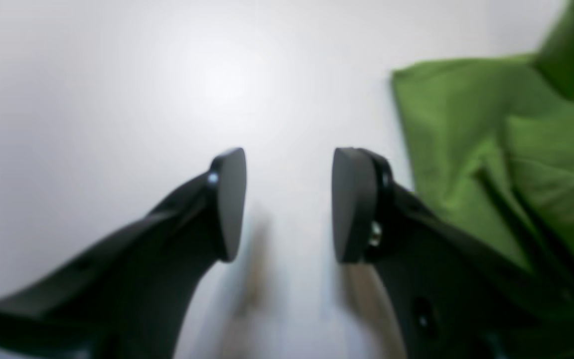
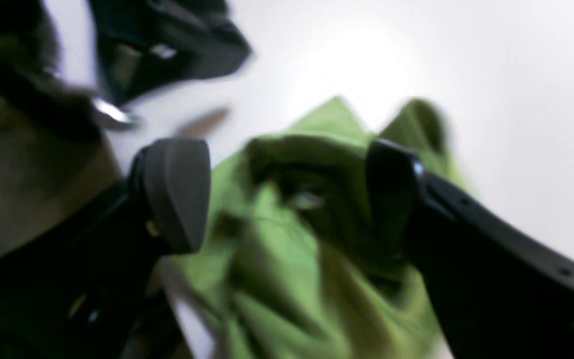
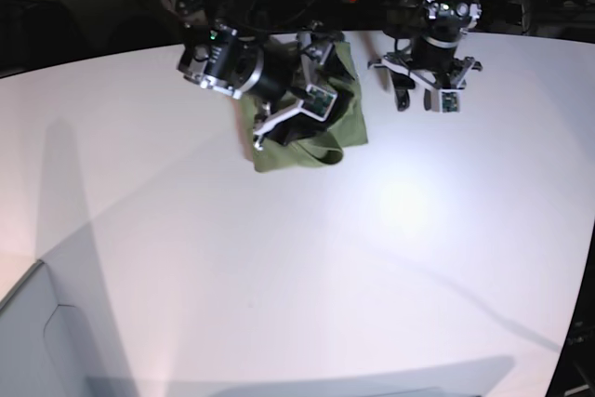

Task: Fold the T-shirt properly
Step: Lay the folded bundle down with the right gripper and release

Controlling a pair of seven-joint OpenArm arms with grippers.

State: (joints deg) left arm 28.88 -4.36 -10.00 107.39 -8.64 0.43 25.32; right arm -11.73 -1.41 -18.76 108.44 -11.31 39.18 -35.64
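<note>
Hovering over T-shirt (image 3: 316,127), right pincer (image 2: 287,194) spread wide

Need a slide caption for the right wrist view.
Right tool open over the bunched olive-green T-shirt on the white table.

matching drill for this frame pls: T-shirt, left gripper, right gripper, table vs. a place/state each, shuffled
Things:
1. T-shirt
2. left gripper
3. right gripper
4. table

Places or states:
A. white, bare under the open jaws in the left wrist view
B. open, over bare table beside the cloth
C. green, bunched in a heap at the far side of the table
D. open, jaws either side of the green cloth

Pairs: 1-C, 2-B, 3-D, 4-A
</note>
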